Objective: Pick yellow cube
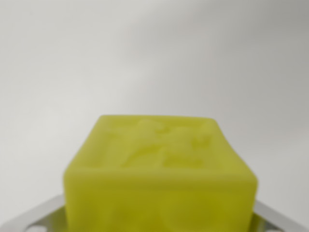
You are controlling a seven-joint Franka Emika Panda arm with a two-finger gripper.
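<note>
One yellow cube (159, 179), blurred, against a plain pale grey surface (154, 53).

Behind everything I see only a plain, pale grey-white backdrop (154, 53), blurred and featureless. Soft, even light falls across it, slightly brighter toward 9 o'clock, with faint diffuse shading toward 1 o'clock.

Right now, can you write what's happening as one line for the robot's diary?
object: yellow cube | place: close to camera, blurred | hand: metal parts at both lower corners | grip: cannot tell | background: plain pale surface
</note>
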